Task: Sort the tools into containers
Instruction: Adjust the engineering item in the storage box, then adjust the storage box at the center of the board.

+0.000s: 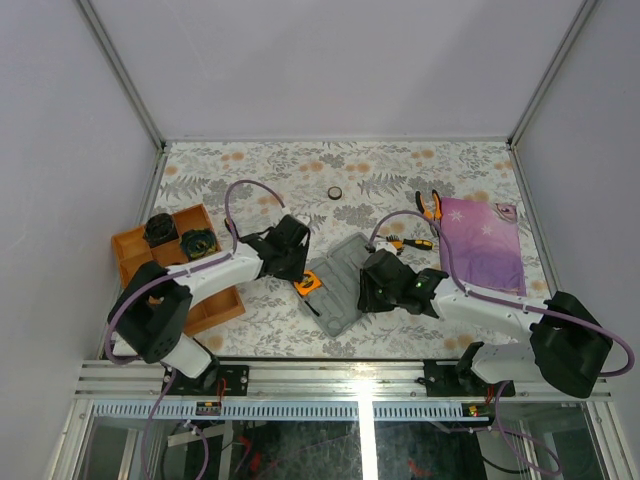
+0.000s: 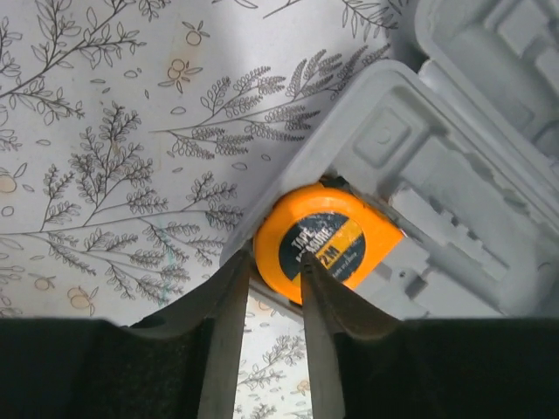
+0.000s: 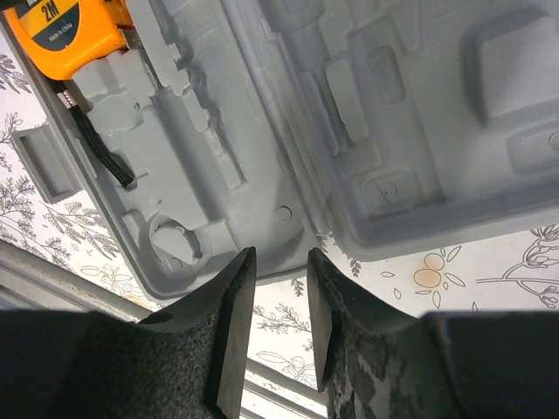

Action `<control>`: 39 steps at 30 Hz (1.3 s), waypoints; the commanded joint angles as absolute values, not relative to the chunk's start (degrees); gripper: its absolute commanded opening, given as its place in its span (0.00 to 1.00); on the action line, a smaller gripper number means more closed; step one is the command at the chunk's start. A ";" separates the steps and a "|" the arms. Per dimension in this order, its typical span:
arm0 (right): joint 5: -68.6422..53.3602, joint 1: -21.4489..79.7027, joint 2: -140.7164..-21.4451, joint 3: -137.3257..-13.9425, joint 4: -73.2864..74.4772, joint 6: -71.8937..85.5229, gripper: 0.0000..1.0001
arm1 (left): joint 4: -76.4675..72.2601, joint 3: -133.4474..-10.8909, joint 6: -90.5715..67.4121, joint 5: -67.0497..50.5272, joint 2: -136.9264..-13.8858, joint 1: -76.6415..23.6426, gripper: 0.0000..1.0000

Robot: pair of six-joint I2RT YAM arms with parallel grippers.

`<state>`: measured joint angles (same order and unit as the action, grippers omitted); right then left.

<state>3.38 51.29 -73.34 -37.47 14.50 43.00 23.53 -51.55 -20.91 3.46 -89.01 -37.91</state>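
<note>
Top external view: you have two arms, one on each side of a single open tool case (image 1: 338, 300). It lies skew to the edges of the flowered worktop (image 1: 260, 320), towards the near side.
Left hand (image 2: 273, 258): the fingers are parted by a narrow gap. Their tips are over the edge of the tape measure (image 2: 325, 244) and the case rim, and you cannot tell whether they touch either.
Tape measure: one, orange. It lies flat and face up in a corner recess of the case's left half, and its black cord trails along the moulding.
Right hand (image 3: 281, 255): spread and pinching nothing. It is above the case rim, near the seam between the two halves.
In your way: from above, the right arm covers much of the case's right half.
Wooden tray (image 1: 125, 245): one, at the left, with the left arm crossing over it. Two dark round items (image 1: 160, 228) sit in its far compartments.
Screwdriver (image 1: 418, 243): one, just beyond the right hand and beside the cloth's left edge. Its long axis runs left to right, and a cable arches over it.
Purple cloth (image 1: 485, 250): one, at the right.
Pliers (image 1: 429, 205): one pair, by the cloth's far left corner. The long axis runs roughly near to far.
Tape ring (image 1: 335, 192): one, farthest out and well apart from the case.
</note>
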 commanded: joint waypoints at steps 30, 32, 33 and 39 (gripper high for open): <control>1.13 47.40 -99.69 -64.47 15.59 14.29 0.47 | 31.21 -46.86 -25.50 11.18 -48.52 -38.23 0.59; 2.00 47.33 -101.14 -65.04 15.99 15.04 0.46 | 31.29 -46.19 -25.52 12.18 -46.71 -38.27 0.59; 2.30 47.32 -101.88 -65.41 16.21 15.25 0.46 | 31.29 -45.84 -25.49 12.56 -45.86 -38.28 0.60; 4.99 47.34 -104.77 -67.48 19.08 17.72 0.41 | 31.37 -44.22 -25.49 14.14 -43.28 -38.19 0.61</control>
